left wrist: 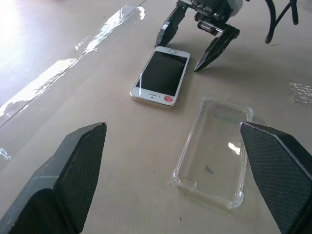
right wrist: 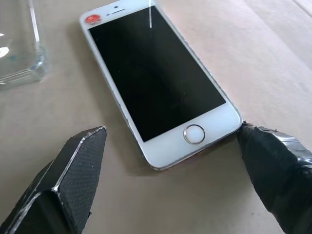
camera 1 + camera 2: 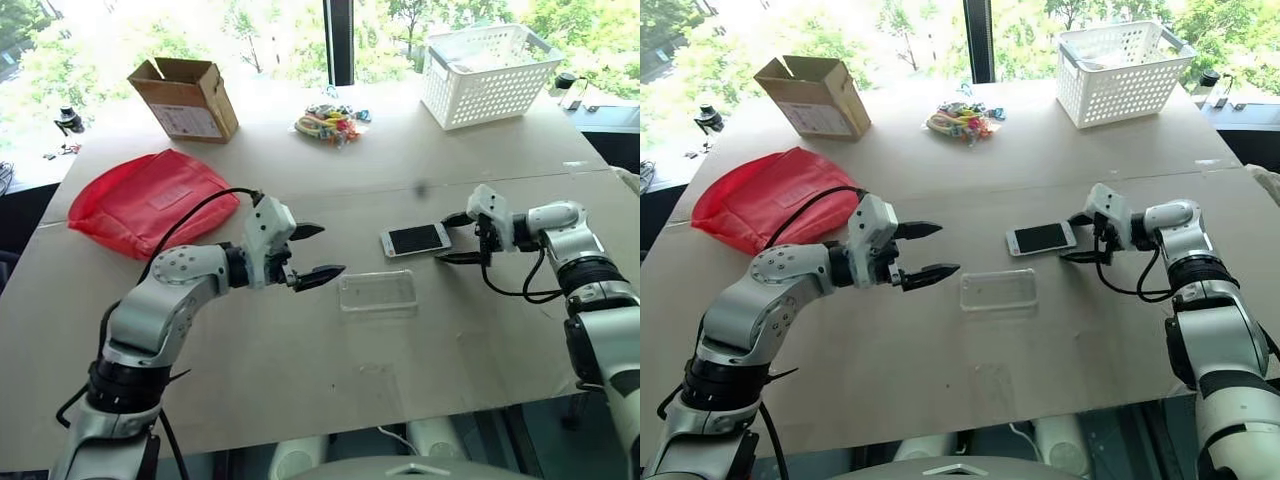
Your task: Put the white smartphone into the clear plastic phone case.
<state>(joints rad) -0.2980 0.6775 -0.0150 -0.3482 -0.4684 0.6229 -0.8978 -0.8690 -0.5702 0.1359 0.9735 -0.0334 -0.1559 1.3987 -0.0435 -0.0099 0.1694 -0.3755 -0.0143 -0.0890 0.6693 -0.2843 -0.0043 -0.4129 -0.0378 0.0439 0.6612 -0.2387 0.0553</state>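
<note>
Pincers — left [image 3: 318,252] wide | right [image 3: 456,238] wide, straddling white smartphone's [image 3: 415,239] end | clear plastic phone case [image 3: 378,291] beside it

Left gripper [image 3: 312,253] spread wide, arm bent inward, right gripper [image 3: 452,238] spread wide, pointing left

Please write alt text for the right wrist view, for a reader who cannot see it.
A slim white smartphone with a dark glossy screen lies face up on a tan table, its home-button end between the open right end effector and its black fingers. A corner of the clear plastic phone case lies beside it.
</note>
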